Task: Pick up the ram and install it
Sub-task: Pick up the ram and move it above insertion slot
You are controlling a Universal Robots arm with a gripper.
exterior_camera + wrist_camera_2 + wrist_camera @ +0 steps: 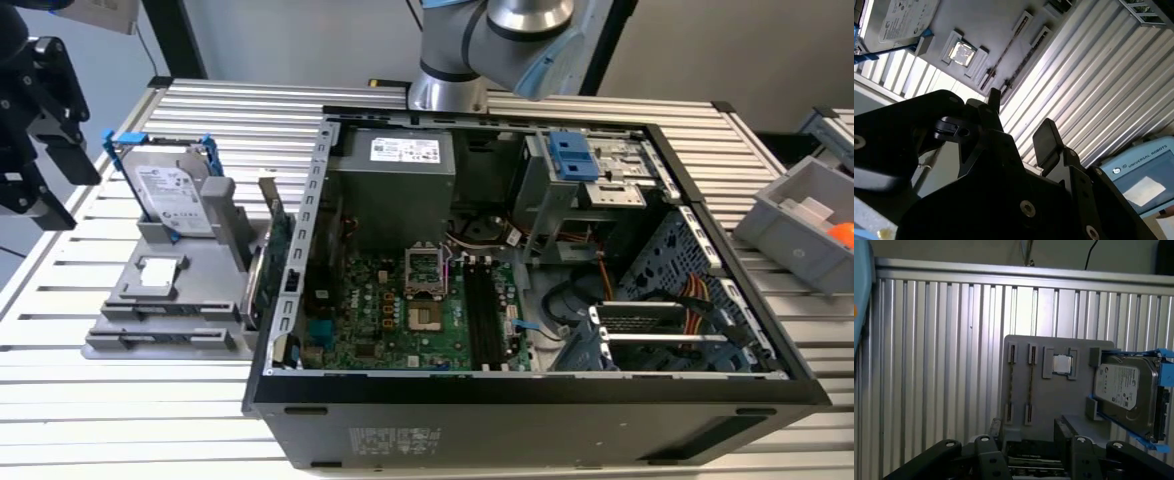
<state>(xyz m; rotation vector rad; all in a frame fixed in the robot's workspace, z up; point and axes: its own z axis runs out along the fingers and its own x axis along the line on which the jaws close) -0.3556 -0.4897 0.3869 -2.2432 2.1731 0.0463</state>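
My gripper (1029,432) is open, its two black fingers (995,427) spread wide with nothing between them. It hovers over the edge of a grey parts holder (1054,405). The second wrist view shows the same open gripper (1021,120) above the ribbed table. The holder's two long narrow slots (1020,385) lie just past the fingertips. The ram is in these slots. In the exterior view the open computer case (534,395) lies on its side, with the green motherboard (387,320) and its dark memory slots (481,315) exposed.
A silver hard drive in a blue frame (171,195) stands at the holder's far end, with a small square chip (156,272) beside it. A green expansion card (276,265) stands between holder and case. A grey bin (814,225) sits at the exterior view's right. A pendant (1144,172) lies on the table.
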